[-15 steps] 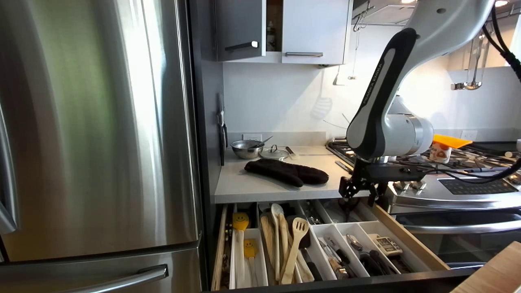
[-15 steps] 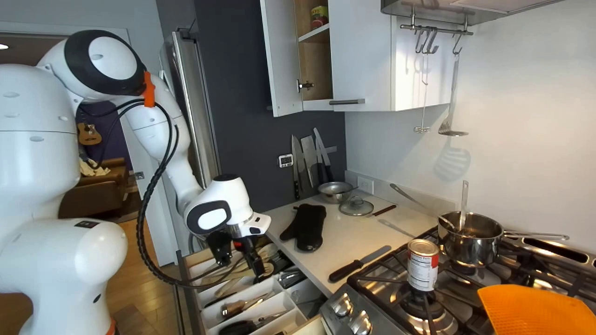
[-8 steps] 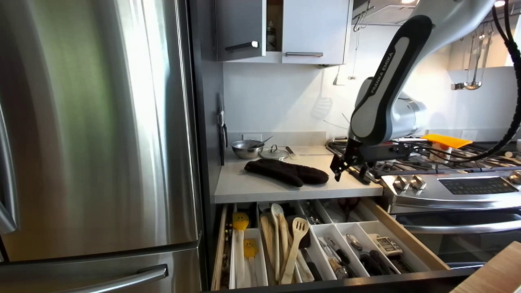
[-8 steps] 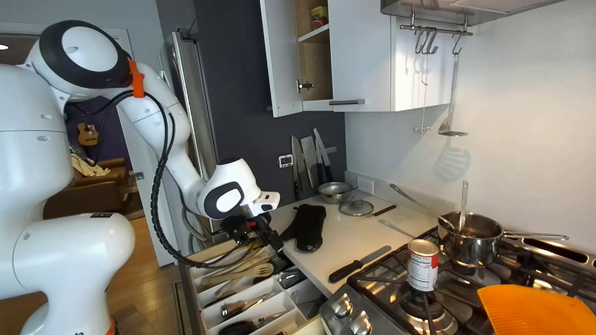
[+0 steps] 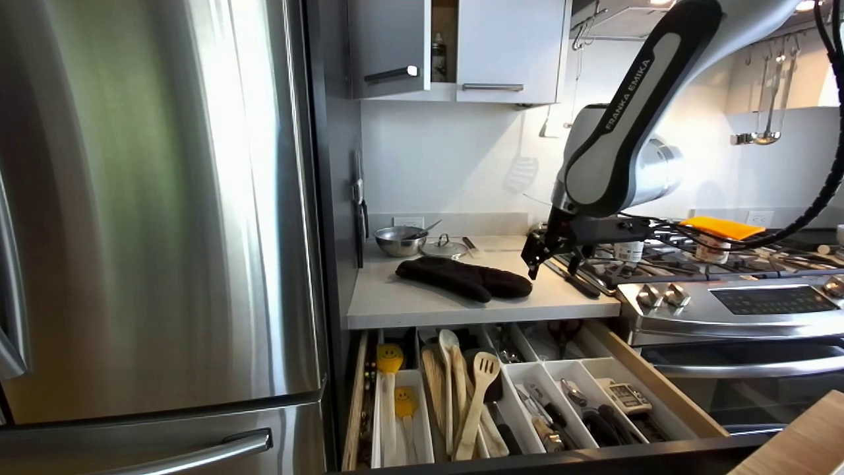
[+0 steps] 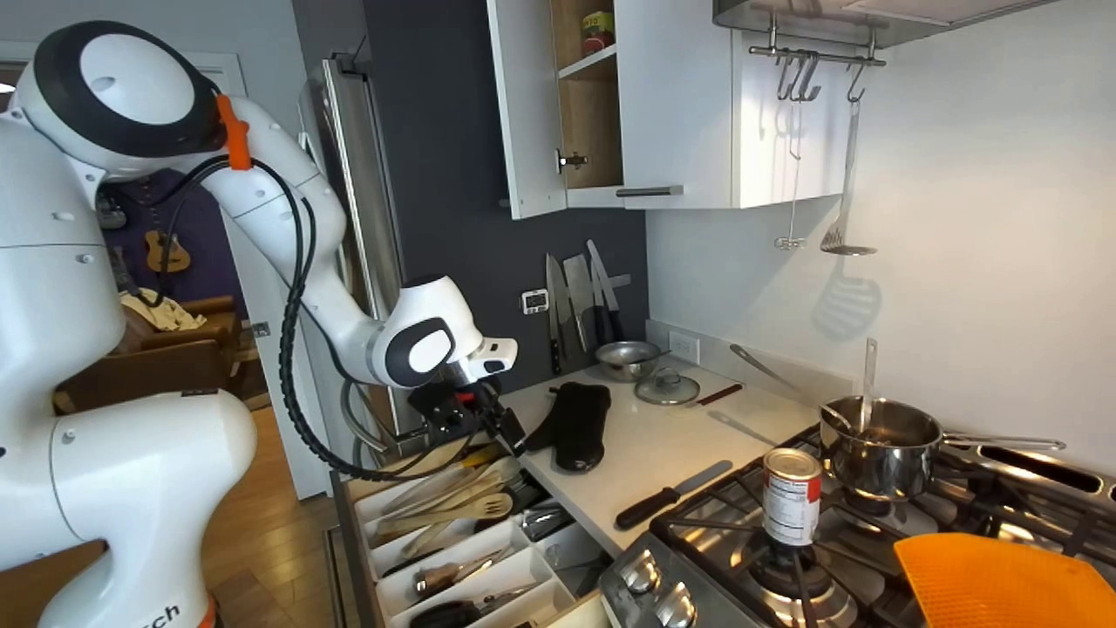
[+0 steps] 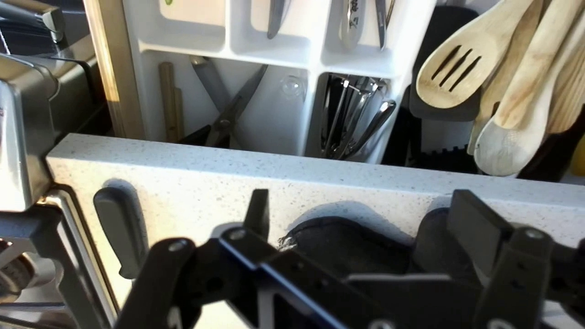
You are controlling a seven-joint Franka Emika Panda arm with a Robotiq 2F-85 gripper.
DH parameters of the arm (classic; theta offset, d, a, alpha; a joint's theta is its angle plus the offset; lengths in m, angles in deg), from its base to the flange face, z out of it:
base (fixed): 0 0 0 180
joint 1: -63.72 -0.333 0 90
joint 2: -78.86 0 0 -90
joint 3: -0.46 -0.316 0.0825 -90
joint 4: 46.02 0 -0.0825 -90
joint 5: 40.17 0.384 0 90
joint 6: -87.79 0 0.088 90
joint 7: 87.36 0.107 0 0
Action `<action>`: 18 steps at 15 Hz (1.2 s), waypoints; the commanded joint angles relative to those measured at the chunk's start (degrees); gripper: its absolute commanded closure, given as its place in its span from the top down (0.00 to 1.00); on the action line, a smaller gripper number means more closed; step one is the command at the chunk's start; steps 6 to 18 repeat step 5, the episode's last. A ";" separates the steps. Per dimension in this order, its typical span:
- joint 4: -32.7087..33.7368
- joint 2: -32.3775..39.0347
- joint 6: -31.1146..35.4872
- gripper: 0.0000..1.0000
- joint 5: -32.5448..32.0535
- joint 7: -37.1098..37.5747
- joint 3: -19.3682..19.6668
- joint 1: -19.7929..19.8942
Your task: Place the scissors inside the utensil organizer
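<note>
The scissors lie half open in a white back compartment of the utensil organizer, next to short wooden sticks. Their handles are partly hidden under the counter edge in the wrist view. Their dark red handles show at the drawer's back right in an exterior view. The organizer fills an open drawer and holds wooden spoons and cutlery. My gripper is open and empty, its fingers wide apart. It hangs above the counter's front edge, apart from the scissors; it shows in both exterior views.
A dark oven mitt lies on the counter below and beside my gripper. A black-handled knife lies near the stove. A can and a pot stand on the stove. The fridge flanks the drawer.
My gripper has risen from over the drawer's back right compartment and moved over the counter, towards the mitt. The scissors stay in that compartment.
</note>
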 commanded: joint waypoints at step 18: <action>0.21 0.34 0.02 1.00 0.00 0.00 -0.13 0.25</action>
